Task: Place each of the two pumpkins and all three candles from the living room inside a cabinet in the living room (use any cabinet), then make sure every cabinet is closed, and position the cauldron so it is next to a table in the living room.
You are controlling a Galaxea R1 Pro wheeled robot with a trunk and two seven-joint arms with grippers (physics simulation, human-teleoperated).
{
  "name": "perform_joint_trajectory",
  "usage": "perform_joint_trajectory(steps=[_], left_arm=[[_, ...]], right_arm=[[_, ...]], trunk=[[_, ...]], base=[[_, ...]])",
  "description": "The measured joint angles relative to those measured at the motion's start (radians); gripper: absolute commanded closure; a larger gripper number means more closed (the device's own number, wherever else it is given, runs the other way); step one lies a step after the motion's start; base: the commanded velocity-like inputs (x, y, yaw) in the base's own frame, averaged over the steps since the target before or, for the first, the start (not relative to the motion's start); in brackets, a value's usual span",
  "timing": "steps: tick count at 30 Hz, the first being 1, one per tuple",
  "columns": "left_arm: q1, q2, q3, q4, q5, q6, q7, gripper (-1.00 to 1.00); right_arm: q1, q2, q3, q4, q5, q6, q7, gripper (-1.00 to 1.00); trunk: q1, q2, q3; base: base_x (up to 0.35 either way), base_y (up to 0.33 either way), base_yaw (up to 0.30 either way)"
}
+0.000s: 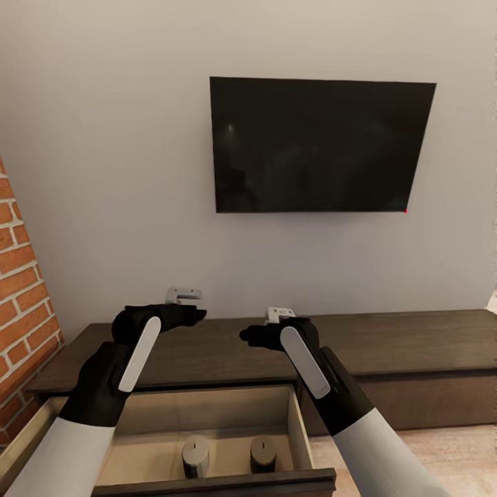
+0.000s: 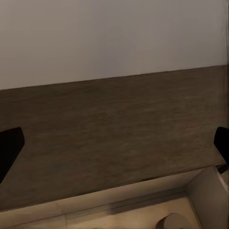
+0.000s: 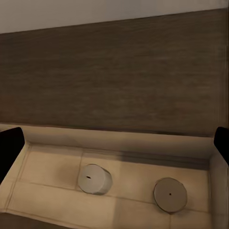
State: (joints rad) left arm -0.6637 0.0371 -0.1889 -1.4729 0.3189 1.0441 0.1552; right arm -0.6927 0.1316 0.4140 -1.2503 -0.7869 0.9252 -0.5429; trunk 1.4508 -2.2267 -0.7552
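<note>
**Observer:** What do you have in front of you?

**Operator:** I'm facing the long dark cabinet [image 1: 407, 345] under the television [image 1: 321, 143], which sits upper centre in the head view. One drawer [image 1: 298, 431] is pulled out at the bottom of the frame, open so things can go in. Two candles stand upright on its pale floor, one [image 1: 195, 455] lower centre-left and the other [image 1: 263, 453] just to its right, near each other but not touching.

**Observer:** Only two?

**Operator:** Two is my count. The task wants three candles and two pumpkins, so I judge the loading unfinished. I see no pumpkins or cauldron here.

**Observer:** And your arms?

**Operator:** I'm holding both raised above the drawer, level with the cabinet top, so they clear the opening. The left gripper [image 1: 197, 315] is at centre-left, the right gripper [image 1: 247, 335] at centre, tips facing each other. Both wrist views show the fingertips far apart at the frame edges, so the jaws on each are spread with nothing between them.

**Observer:** Anything else?

**Operator:** One brick wall [image 1: 21, 290] at the left edge. In the right wrist view I look down on both candles, the nearer [image 3: 95, 178] and the other [image 3: 170, 194].
</note>
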Motion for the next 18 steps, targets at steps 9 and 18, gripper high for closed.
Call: perform_joint_trajectory(steps=[9,18], left_arm=[[0.002,0.0,-0.002,-0.003,0.002,0.0,0.0,-1.0],[0.002,-0.001,-0.003,-0.005,0.004,0.0,0.0,-1.0]], right_arm=[[0.001,-0.013,-0.002,-0.001,-0.003,0.0,0.001,-1.0],[0.0,-0.019,-0.003,-0.001,-0.004,0.0,0.001,-1.0]], trunk=[[-0.012,0.021,0.019],[-0.011,0.021,0.03]], base=[[0.0,0.0,-0.198],[-0.082,-0.077,-0.213]])
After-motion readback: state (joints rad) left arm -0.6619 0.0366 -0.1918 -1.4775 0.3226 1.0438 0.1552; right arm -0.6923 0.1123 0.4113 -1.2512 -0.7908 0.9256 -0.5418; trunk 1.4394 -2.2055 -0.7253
